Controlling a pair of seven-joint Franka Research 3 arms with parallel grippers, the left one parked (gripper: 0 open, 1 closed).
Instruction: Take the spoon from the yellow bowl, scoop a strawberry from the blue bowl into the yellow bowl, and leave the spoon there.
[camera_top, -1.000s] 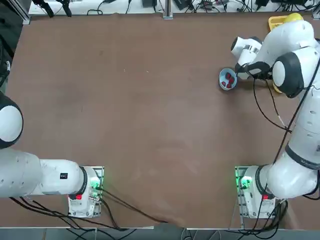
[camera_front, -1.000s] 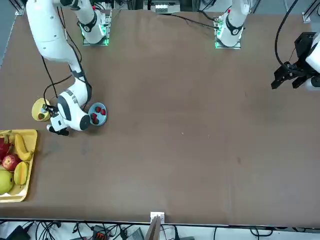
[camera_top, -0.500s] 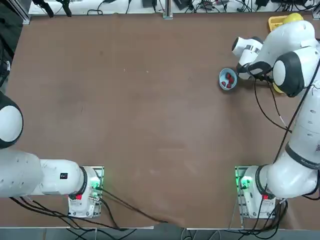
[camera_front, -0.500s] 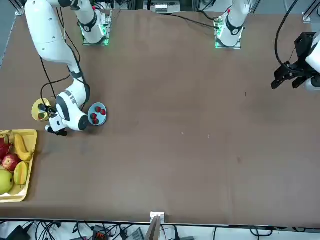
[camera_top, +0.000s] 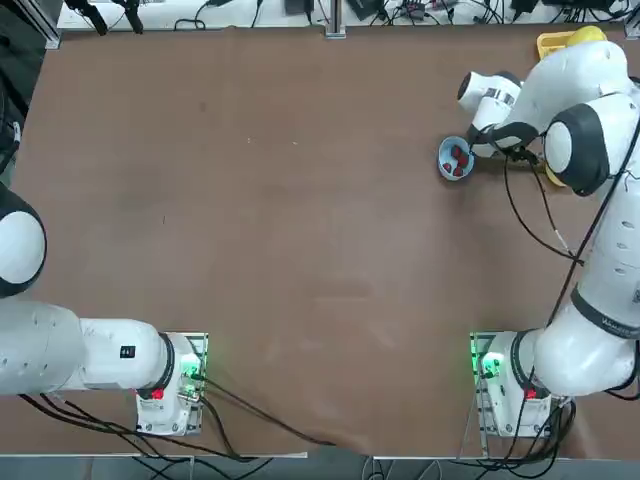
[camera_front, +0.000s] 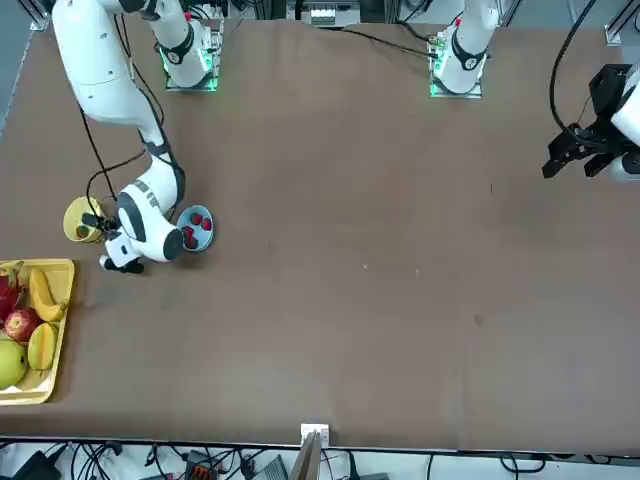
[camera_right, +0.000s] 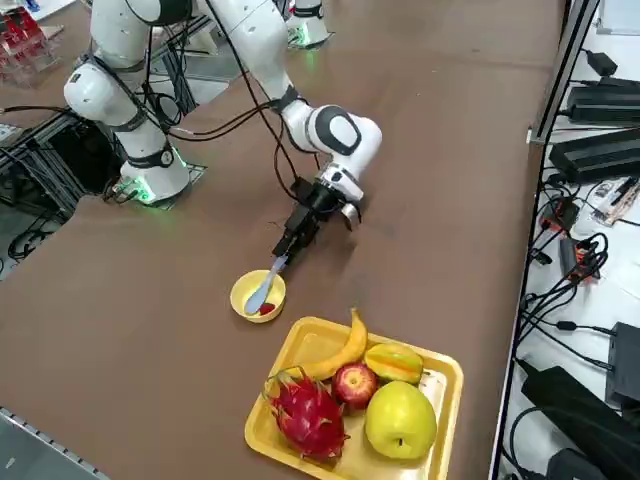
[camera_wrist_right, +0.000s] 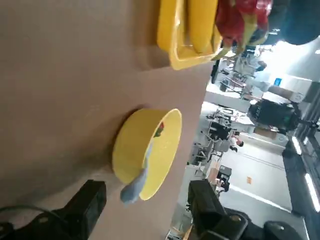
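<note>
Brown table (camera_right: 450, 170): spoon (camera_wrist_right: 135, 181) lies in yellow bowl (camera_wrist_right: 131, 145), between spread right gripper (camera_wrist_right: 147, 205) fingers.

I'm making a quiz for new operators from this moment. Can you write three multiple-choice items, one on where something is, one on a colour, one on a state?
1. Where does the spoon lie?
A. On the table beside the fruit tray
B. In the yellow bowl, handle over the rim
C. In the blue bowl

2. What colour is the tray of fruit?
A. Yellow
B. Green
C. White

3. How is the right gripper?
A. Shut on the spoon
B. Shut on the bowl's rim
C. Open, holding nothing

Answers:
1 B, the right side view shows the spoon resting in the yellow bowl.
2 A, the tray's rim is yellow.
3 C, the wrist view shows the fingers apart with the spoon handle lying free between them.
</note>
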